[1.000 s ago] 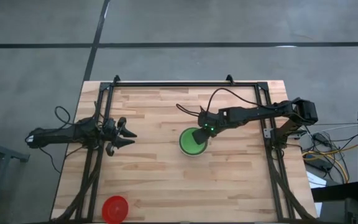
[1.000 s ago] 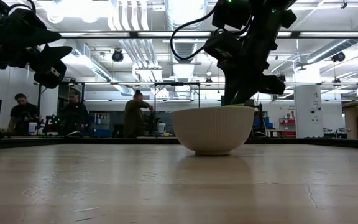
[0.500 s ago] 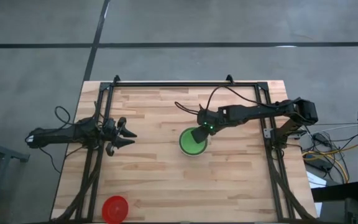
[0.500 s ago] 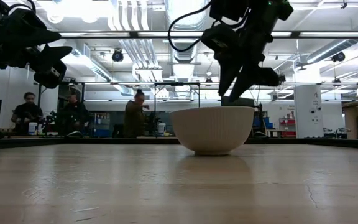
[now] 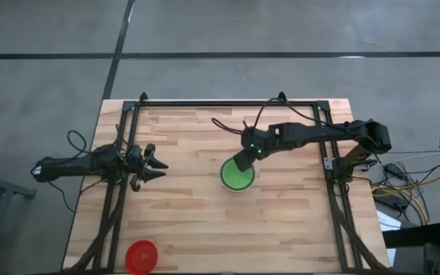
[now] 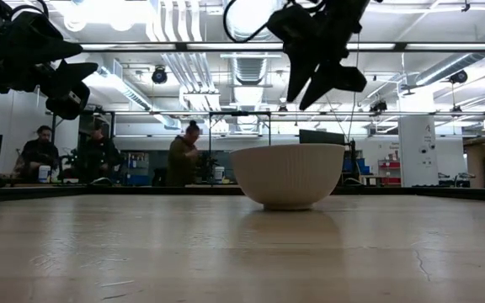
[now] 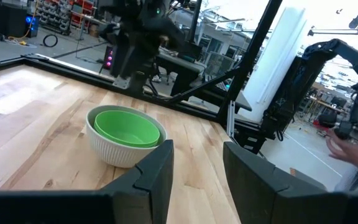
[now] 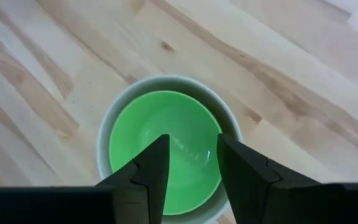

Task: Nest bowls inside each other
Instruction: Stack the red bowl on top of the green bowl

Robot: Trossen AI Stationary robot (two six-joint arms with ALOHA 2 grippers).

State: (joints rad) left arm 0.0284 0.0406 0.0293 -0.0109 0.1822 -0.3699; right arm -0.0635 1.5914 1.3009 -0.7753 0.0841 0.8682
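A pale butcher-block wooden desk (image 5: 197, 221), framed by a black metal rail (image 5: 228, 102), carries everything, its planks streaked with darker grain. Near the desk's middle, toward the right edge, sits a pale white-grey ribbed plastic bowl (image 6: 288, 174) with a bright green smooth plastic bowl (image 5: 236, 174) nested inside it. The level view shows only the ribbed outer wall; the green lining appears from overhead and from both wrist cameras, and how many green bowls are stacked there cannot be told. A small red round plastic bowl (image 5: 141, 256) lies alone at the near left corner, seen only from above.

The right gripper (image 6: 313, 87) hangs clear above the nested pair, its two dark fingers (image 8: 149, 169) spread apart and empty, the green bowl showing between them. The left gripper (image 5: 157, 168) waits near the left edge, well apart from the bowls, its fingers also apart and holding nothing.

Beyond the far edge, the level view takes in a workshop with ceiling ducts, where three people (image 6: 183, 154) stand at benches.
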